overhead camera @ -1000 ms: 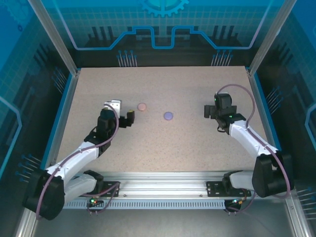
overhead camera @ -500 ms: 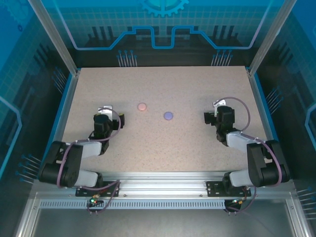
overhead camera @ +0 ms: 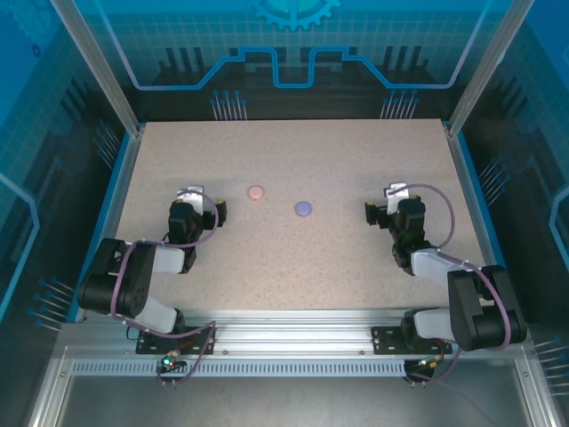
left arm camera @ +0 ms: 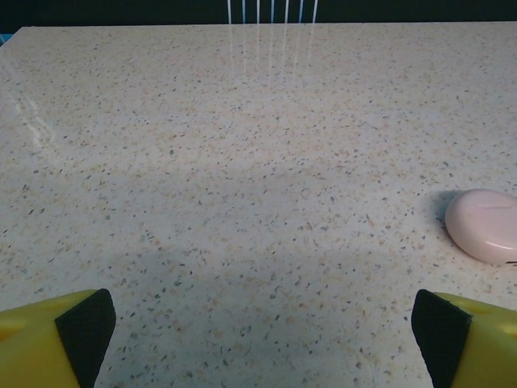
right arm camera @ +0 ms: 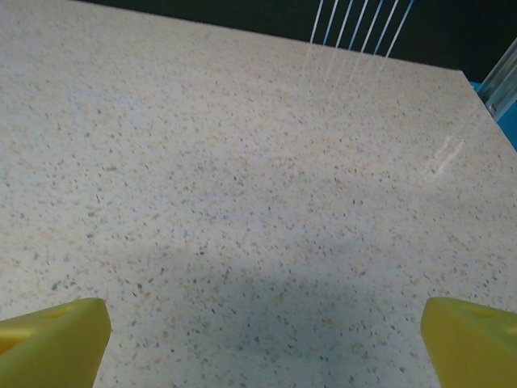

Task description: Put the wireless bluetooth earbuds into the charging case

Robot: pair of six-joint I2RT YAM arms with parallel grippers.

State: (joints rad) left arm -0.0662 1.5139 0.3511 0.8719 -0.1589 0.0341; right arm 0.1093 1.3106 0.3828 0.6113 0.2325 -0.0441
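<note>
The pink case [overhead camera: 256,191], a small round disc with its lid down, lies flat on the bench [overhead camera: 293,267] ahead of the left end effector [overhead camera: 217,212] and off to its right. In the left wrist view the pink case [left arm camera: 485,226] sits at the right edge, beyond the right-hand finger and clear of it. The purple case [overhead camera: 303,208], also round and flat, lies between the two end effectors, apart from the pink one and touched by neither; it is to the left of the right end effector [overhead camera: 371,212].

The left end effector is open wide: its yellow fingers with black pads [left arm camera: 85,323] stand at the bottom corners of its own view, with bare speckled bench between them. In the right wrist view the right end effector [right arm camera: 262,339] likewise has its jaws spread far apart, gripping nothing, over bare bench. Both arms are folded low, their end effectors pointing toward the far edge of the bench.
</note>
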